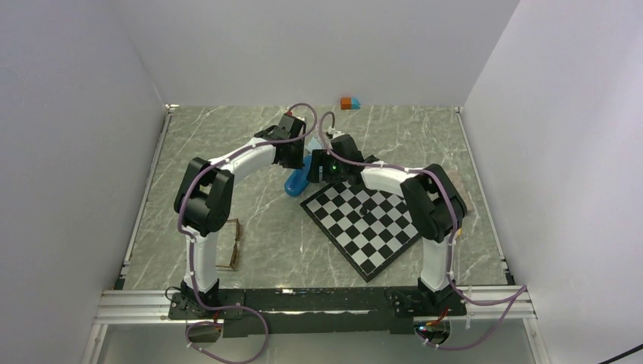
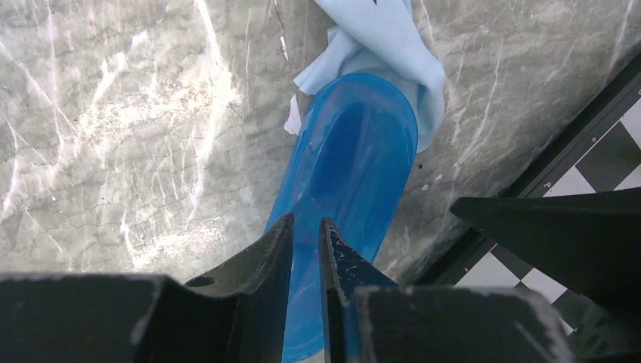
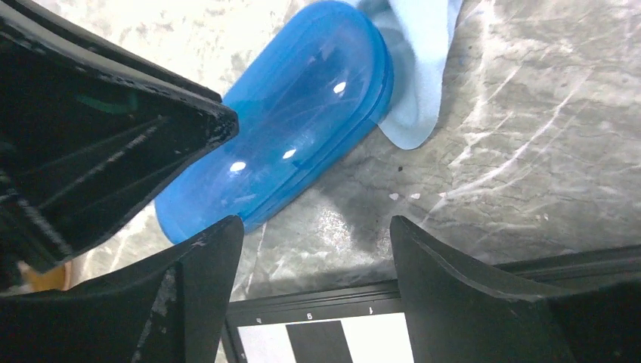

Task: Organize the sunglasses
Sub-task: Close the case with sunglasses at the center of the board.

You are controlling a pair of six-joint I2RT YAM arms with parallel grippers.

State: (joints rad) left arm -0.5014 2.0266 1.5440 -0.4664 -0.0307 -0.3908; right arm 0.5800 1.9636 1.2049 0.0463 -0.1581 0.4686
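One pair of sunglasses [image 1: 231, 244], thin brown frame, lies by the left arm's base, far from both grippers. A blue capsule-shaped case [image 2: 355, 151] [image 3: 302, 113] [image 1: 296, 183] lies closed on the marble table, its far end on a light-blue cloth [image 2: 385, 38] [image 3: 419, 45]. My left gripper [image 2: 306, 224] stands over the case's middle. Its jaws are almost together, with blue plastic filling the narrow gap. My right gripper [image 3: 314, 234] is open with nothing between its fingers. It hovers over bare table between the case and the chessboard.
A chessboard [image 1: 364, 220] [image 3: 325, 340] lies right of the case, its corner close to it. An orange and blue block [image 1: 349, 103] sits at the back edge. A flat tan thing [image 1: 460, 189] lies behind the right arm. White walls enclose the table.
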